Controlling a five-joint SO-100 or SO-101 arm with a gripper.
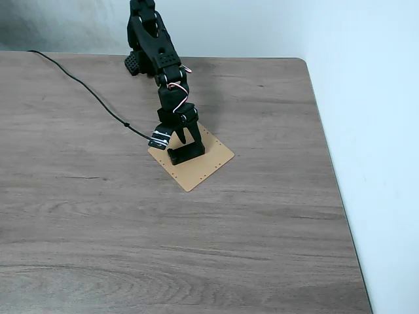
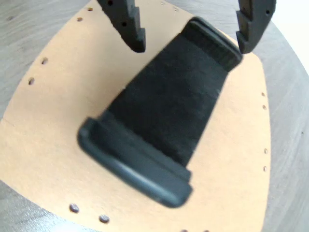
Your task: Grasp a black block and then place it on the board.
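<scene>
Over the middle of the board, toward the tabletop's far edge, the tool [image 2: 190,48] hangs with its two toothed fingers spread wide, one on either side of the black block's [image 2: 166,116] far end and, as far as I can see from the wrist view, gripping nothing. That block lies flat on the board [image 2: 53,130], well inside its hole-lined edges, so the placing looks done or nearly so. It strikes me as a light, rigid piece, probably plastic, with a matte, faintly textured middle that shouldn't slip much between the fingers. The raised lips at each end would snag a careless pinch, so I'd take it across the narrow flat waist between them. In the fixed view the arm [image 1: 160,59] leans down over the board [image 1: 213,167], with a cable [image 1: 85,88] trailing toward the far-left corner.
</scene>
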